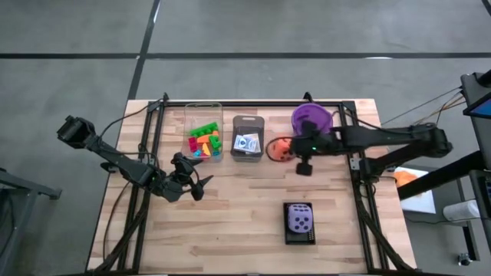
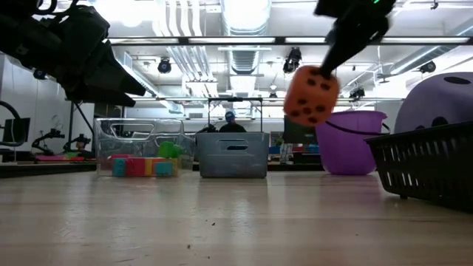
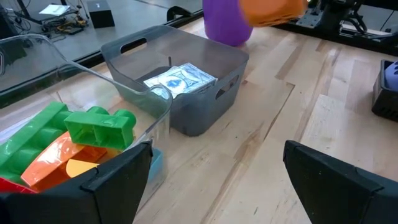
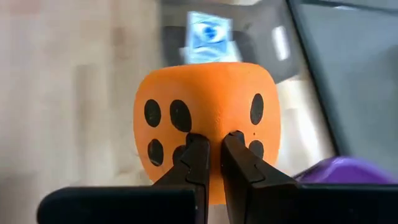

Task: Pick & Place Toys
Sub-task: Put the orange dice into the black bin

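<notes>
Nearest me on the table, the purple die sits in the black bin, alone at the front, so I'd judge that one already sorted. My left gripper hangs just in front of the clear bin, fingers spread wide and empty; it's parked out of the way, waiting. In that bin lie the bricks, green, orange, red, blue and yellow heaped together. Next to it, the grey bin holds the card packs.

My right gripper is clamped tight on the orange die, fingers squeezed into the soft face so it dents. In the low view the die hangs well clear of the table, between the grey bin and the purple bowl. Lifted that high so it clears the bin rims, I'd guess. The black bin looks like where it belongs. Grip is narrow and central, so it could swing or slip.
</notes>
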Controlling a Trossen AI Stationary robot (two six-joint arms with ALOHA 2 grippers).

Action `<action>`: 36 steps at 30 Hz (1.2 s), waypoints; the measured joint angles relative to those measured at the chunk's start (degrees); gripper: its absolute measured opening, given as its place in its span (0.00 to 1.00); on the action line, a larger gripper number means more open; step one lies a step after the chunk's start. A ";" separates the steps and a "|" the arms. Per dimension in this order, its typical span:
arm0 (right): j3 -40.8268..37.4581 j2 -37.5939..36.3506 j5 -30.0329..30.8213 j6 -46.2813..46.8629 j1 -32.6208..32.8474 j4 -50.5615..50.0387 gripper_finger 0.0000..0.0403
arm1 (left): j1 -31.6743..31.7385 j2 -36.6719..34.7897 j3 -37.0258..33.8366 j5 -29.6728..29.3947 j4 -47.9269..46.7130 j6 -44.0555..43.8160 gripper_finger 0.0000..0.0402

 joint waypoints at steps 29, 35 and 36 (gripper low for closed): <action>0.09 -7.69 -20.18 30.44 36.97 0.97 0.04 | 0.00 0.00 0.01 0.01 -0.39 0.00 0.91; 0.09 0.12 -20.20 31.63 38.77 1.57 0.05 | 0.00 0.00 0.02 0.00 -0.39 0.00 0.91; 0.09 1.50 -20.68 31.63 38.75 1.97 0.05 | 0.00 0.00 0.00 0.01 -0.39 0.00 0.91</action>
